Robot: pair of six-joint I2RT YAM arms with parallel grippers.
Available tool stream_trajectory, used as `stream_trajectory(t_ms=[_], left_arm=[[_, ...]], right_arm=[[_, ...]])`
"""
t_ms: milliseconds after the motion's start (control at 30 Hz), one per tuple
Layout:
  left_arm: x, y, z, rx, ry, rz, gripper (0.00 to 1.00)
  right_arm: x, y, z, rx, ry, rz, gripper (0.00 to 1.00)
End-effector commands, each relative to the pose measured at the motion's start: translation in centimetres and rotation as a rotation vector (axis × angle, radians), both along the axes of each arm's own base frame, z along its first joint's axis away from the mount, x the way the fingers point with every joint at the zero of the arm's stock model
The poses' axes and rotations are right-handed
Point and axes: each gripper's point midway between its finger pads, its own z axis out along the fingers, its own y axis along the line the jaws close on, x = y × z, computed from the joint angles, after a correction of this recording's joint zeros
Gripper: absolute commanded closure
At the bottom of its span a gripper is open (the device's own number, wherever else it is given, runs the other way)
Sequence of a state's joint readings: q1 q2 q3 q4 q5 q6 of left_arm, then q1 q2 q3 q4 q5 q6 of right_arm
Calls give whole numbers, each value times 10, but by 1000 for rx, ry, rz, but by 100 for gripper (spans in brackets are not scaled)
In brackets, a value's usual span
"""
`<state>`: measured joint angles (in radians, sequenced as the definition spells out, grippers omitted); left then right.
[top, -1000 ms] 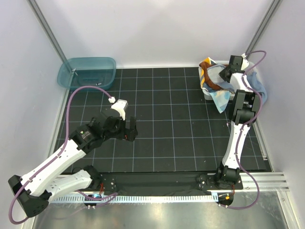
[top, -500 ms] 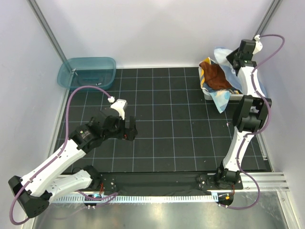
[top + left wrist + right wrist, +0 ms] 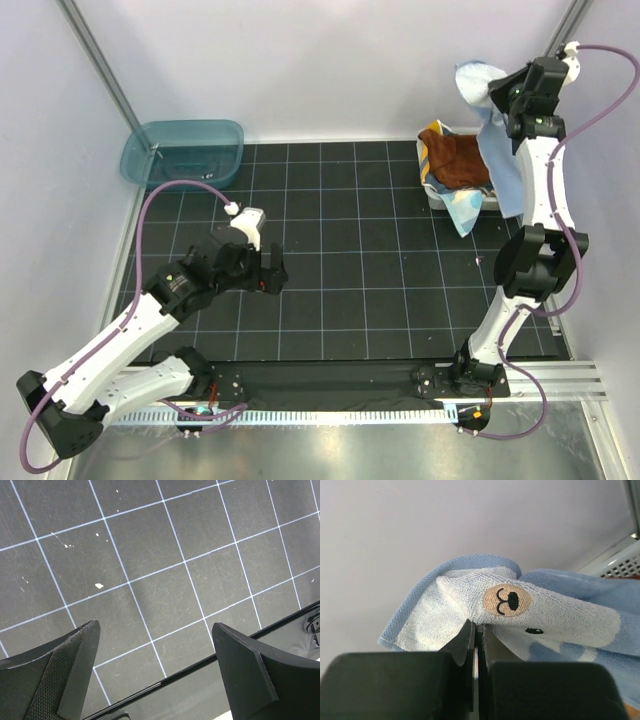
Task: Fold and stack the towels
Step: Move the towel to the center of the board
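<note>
My right gripper is raised high at the far right, shut on a pale blue towel that hangs down from it over the basket. In the right wrist view the jaws pinch a fold of this towel, which has a white bear face stitched on it. A rust-brown towel and a navy towel with an orange border lie in the white basket. Another pale cloth droops over its front. My left gripper hovers open and empty above the black gridded mat.
A teal plastic tub stands at the far left corner of the mat. White walls and metal posts close in the back and both sides. The mat's near edge shows under the left fingers.
My right arm has swung up and back, pulling the pale blue towel up out of the basket and uncovering the brown one. The left arm has not moved.
</note>
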<state>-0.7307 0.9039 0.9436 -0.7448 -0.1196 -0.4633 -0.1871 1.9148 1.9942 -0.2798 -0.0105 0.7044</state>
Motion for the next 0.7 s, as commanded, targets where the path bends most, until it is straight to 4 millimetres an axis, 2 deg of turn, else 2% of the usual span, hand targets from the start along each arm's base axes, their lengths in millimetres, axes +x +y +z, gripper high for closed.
stream_trajectory(t_ms=[0,100,133,167,233,300,333,367,433,467,500,533,567,600,633,667], left_arm=[[6,-1,10,-37,-43,11,2],[10,5,13,-31,-59,46,2],[11,8,15,-33,-68,62,2],[13,11,16,-30,-77,79,2],[18,22,22,-23,-108,130,1],[23,31,28,-16,-132,186,1],[29,39,38,-9,-166,237,0],[31,42,45,-20,-181,268,1],[34,56,61,-14,-220,344,0],[36,60,82,-44,-255,374,1],[35,65,95,-66,-272,409,0],[35,69,107,-85,-292,427,0],[34,73,134,-130,-334,457,0],[33,76,145,-156,-346,478,0],[31,80,153,-168,-356,491,0],[30,86,163,-183,-377,521,0]], right_arm=[[-30,27,98,25,-191,102,99],[-37,57,117,60,-210,191,99],[-37,77,119,65,-209,238,99],[-41,90,129,59,-223,272,99],[-48,121,132,56,-221,341,99],[-63,172,136,52,-218,445,99],[-70,188,135,38,-216,479,99],[-85,220,133,40,-208,548,99],[-101,249,129,41,-212,611,99],[-105,268,101,54,-156,651,99],[-127,295,105,54,-176,725,99],[-137,312,96,55,-164,766,99],[-143,326,56,53,-86,798,99],[-169,353,57,57,-113,868,99],[-181,365,39,61,-87,903,99],[-193,376,-11,60,12,935,99]])
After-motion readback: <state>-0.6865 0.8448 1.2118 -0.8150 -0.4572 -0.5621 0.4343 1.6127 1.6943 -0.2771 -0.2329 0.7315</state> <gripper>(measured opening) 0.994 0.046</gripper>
